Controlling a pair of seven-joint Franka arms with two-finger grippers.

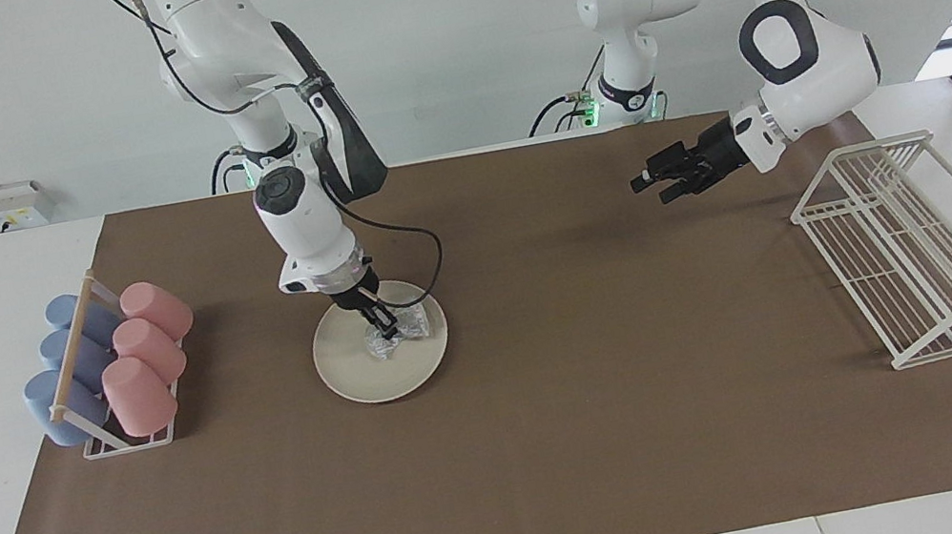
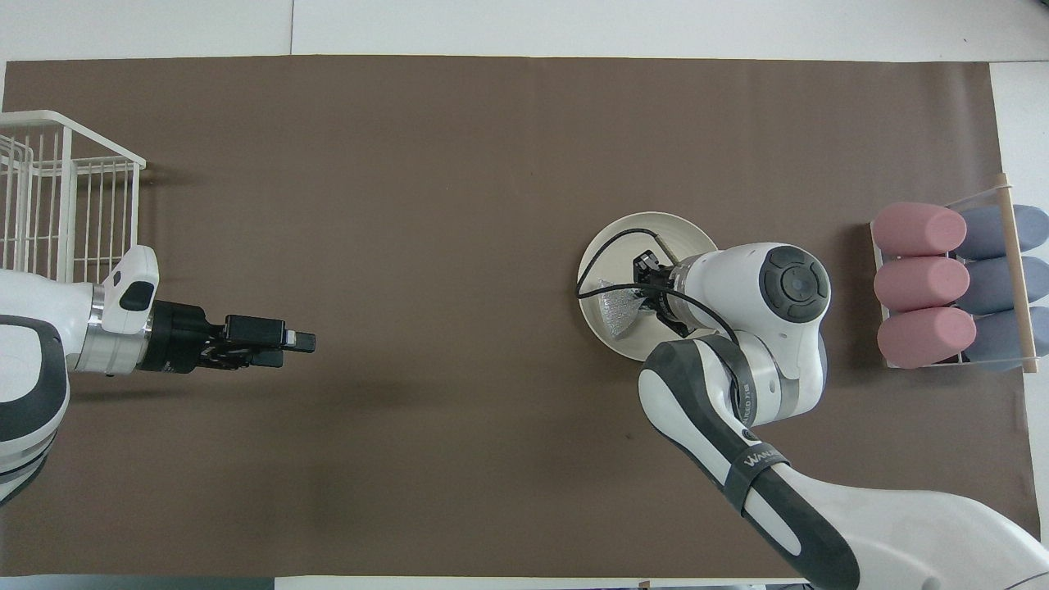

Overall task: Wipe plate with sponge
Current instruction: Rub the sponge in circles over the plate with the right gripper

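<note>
The cream-white plate [image 1: 352, 365] lies on the brown mat toward the right arm's end of the table; it also shows in the overhead view [image 2: 647, 229]. The silvery mesh sponge [image 1: 405, 329] lies on the plate, on the part nearer the robots, and shows in the overhead view [image 2: 616, 311]. My right gripper [image 1: 384, 324] reaches down onto the plate and is shut on the sponge, pressing it on the plate; from overhead [image 2: 649, 283] the wrist hides most of it. My left gripper [image 1: 652, 187] waits in the air over bare mat, open and empty, also seen from overhead [image 2: 297, 346].
A rack with pink cups [image 1: 148, 360] and blue cups [image 1: 64, 375] lying on their sides stands at the right arm's end of the table. A white wire rack [image 1: 918, 251] stands at the left arm's end, close to the left arm.
</note>
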